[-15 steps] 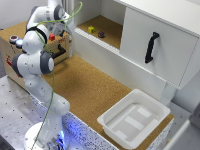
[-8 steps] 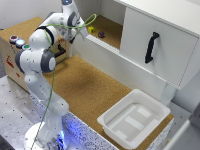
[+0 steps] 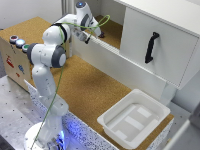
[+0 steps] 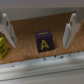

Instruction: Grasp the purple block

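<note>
The gripper stands with its two pale fingers spread wide, one on each side of the small dark purple cube and clear of it, touching nothing that I can see. The purple block sits flat on the cork floor of the open compartment, roughly midway between the fingers, a yellow letter A on the face turned toward the wrist camera. Just past one finger, near the same front edge, lies a yellow-green cube of similar size, cut off by the frame, with a dark mark on its face. A pale ledge runs along the front edge of the cork.

From the exterior view, the white jointed arm reaches from its base up into the open recess of a white cabinet, and the gripper is low inside; the block itself is just a small purple shape there. The cabinet's door carries a black curved handle. A speckled cork table surface spreads below, and near its corner at the exterior view's right rests a white rectangular plastic tub, smooth and shallow.
</note>
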{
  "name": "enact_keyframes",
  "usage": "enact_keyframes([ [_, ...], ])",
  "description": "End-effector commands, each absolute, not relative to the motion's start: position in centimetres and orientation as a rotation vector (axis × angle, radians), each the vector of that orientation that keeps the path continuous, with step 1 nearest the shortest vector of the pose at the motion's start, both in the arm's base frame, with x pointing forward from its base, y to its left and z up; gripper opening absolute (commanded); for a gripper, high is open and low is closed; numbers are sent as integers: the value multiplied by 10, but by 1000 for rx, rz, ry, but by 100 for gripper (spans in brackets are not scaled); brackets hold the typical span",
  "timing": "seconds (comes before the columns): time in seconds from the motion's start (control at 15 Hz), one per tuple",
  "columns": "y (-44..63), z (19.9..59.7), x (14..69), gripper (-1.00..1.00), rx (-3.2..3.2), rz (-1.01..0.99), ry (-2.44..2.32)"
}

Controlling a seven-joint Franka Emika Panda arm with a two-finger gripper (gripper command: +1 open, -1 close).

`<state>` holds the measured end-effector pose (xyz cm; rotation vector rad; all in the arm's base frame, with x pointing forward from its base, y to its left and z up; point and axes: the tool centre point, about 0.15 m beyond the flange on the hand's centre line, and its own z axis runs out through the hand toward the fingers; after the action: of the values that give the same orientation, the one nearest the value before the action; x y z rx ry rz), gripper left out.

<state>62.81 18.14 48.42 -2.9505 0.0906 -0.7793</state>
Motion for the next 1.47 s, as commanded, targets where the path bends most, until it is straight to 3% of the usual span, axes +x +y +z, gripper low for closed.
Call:
enact_keyframes([
  [0.0, 175, 477, 666, 100, -3074, -692, 26],
  [0.27, 178, 474, 677, 100, -3088, -700, -33],
  [0.33, 179, 477, 679, -100, -3096, -718, -51],
  [0.93, 185, 475, 682, -100, -3124, -764, -109],
  [1.4, 204, 542, 600, -100, -3063, -900, -156],
])
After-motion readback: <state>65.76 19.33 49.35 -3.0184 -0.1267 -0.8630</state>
